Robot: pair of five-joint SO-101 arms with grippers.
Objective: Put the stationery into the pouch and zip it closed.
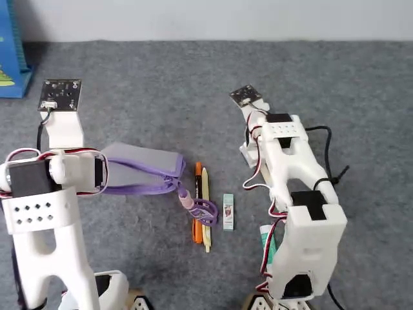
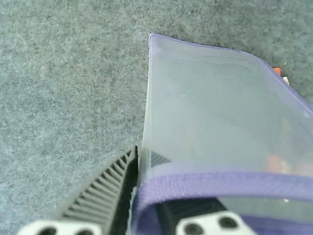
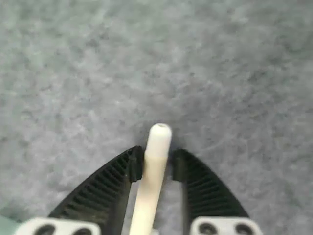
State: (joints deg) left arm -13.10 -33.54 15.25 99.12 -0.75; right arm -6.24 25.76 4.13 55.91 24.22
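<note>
Black ribbed fingers of the left claw [image 2: 144, 156] are seen closed on the near edge of the pouch [image 2: 210, 112], one finger outside the sheet and the other behind it, just above the woven purple band that borders it. The pouch is made of frosted, translucent plastic with fine ridges and rounded corners, and it is held up above the grey, felt-like bench [image 1: 322, 77] by the left arm. The right claw [image 3: 155, 154] is closing on a pale rod [image 3: 157, 147], smooth, round-tipped and cream in colour, which is set narrowly between the two serrated fingers and pointed out over the bench. A teal object [image 1: 266, 242] is partly hidden beneath the right arm; what it is cannot be told. Between the two arms, an orange pen [image 1: 198, 187] and a cream pen [image 1: 206, 226] are laid side by side, touching, with a purple loop [image 1: 206, 210] from the pouch draped across both. A small rectangular eraser [image 1: 228, 212] is placed just beside them, apart. At the far left corner a blue box [image 1: 10, 58] is stood.
</note>
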